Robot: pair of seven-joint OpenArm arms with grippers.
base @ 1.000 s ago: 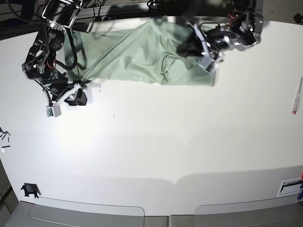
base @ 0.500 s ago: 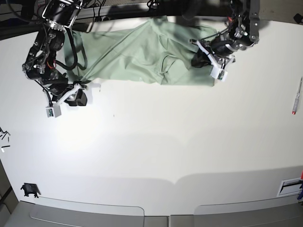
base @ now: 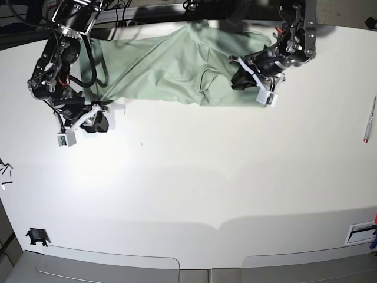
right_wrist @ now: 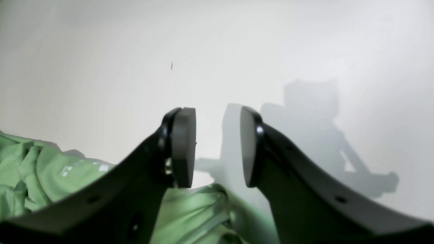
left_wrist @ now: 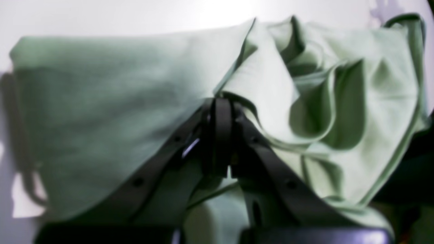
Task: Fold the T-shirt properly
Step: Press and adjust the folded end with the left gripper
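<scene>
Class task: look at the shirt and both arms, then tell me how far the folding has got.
Done: little; the T-shirt lies bunched and creased along the table's far edge, with no neat fold visible. In hand: the left gripper is shut on a fold of the fabric. The right gripper is open, over the shirt's edge, holding nothing. Left: flattening and every fold.

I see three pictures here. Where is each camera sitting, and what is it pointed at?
Base view: high overhead, looking straight down at the white table; both arms show, and the T-shirt lies along the far edge.
Left wrist view: on the left arm, looking along the left pincer, shut on a fold of the shirt.
Right wrist view: on the right arm, looking past the open right pincer at bare table, with shirt at the lower left.
All three share the green shirt.
</scene>
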